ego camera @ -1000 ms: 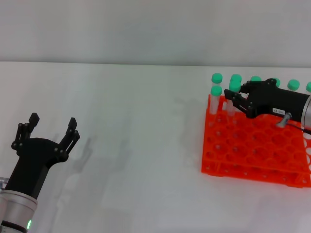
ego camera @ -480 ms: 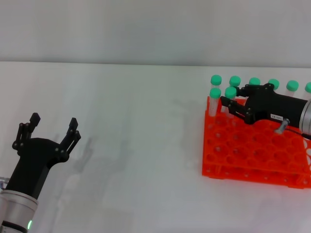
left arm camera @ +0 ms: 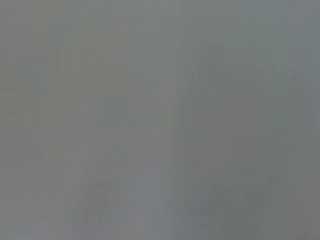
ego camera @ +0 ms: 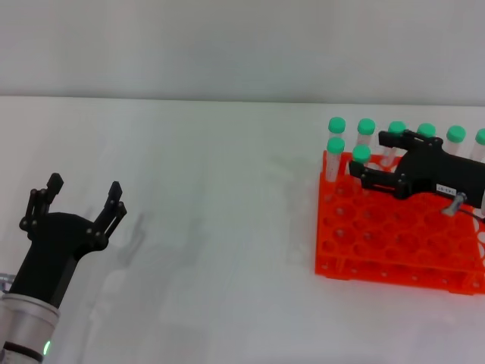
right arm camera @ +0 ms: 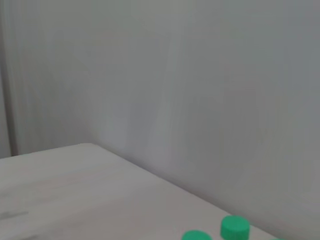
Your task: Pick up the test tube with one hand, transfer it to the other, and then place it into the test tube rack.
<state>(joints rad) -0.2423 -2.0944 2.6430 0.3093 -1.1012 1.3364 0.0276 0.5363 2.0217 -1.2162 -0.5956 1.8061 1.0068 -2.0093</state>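
The orange-red test tube rack [ego camera: 394,243] stands at the right of the white table. The green-capped test tube [ego camera: 361,155] stands upright in a hole in the rack's second row, next to another tube [ego camera: 336,145]. My right gripper [ego camera: 368,155] hovers over the rack, open, with one finger on each side of that tube's cap and not gripping it. My left gripper [ego camera: 73,199] is open and empty, low at the left of the table. The right wrist view shows two green caps [right arm camera: 234,227] at its edge. The left wrist view shows only grey.
Several more green-capped tubes [ego camera: 427,130] stand along the rack's back row. The rack's front rows show open holes. The white table [ego camera: 220,227] stretches between the two arms, with a grey wall behind it.
My right gripper lowered the tube into the rack and let go of it. The left arm has not moved.
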